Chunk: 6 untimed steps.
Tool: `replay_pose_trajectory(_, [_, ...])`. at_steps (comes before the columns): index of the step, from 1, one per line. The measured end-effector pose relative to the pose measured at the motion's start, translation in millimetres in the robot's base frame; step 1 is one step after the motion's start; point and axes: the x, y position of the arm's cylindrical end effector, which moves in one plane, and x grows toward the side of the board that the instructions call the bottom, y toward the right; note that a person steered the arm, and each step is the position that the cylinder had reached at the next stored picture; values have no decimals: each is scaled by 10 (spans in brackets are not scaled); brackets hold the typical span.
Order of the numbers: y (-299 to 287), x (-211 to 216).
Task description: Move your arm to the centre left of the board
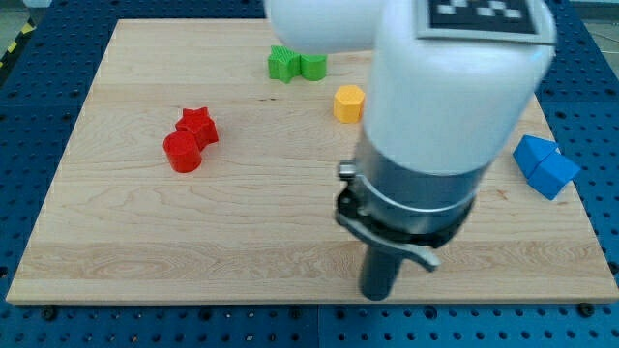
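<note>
Camera view: my tip (377, 293), a bare rod without fingers, sits right of the red star (197, 124) and below it. Slide left, passing under the red cylinder (182, 153).

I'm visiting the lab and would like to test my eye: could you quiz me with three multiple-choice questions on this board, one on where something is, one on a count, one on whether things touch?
1. Where is my tip?
A. near the view's bottom edge, right of centre
B. at the view's top left corner
C. between the red blocks

2. How many red blocks lie on the board?
A. none
B. two
C. four

3. How do the red star and red cylinder sit?
A. far apart
B. stacked
C. side by side, touching

Answers: 1 A, the rod ends low on the wood, away from every block. 2 B, only a star and a cylinder are red. 3 C, their sides meet with no gap.
</note>
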Motion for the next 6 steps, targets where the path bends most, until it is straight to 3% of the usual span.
replay_pose_trajectory(2, [-1302,-58])
replay_pose_trajectory(6, [-2769,-1428])
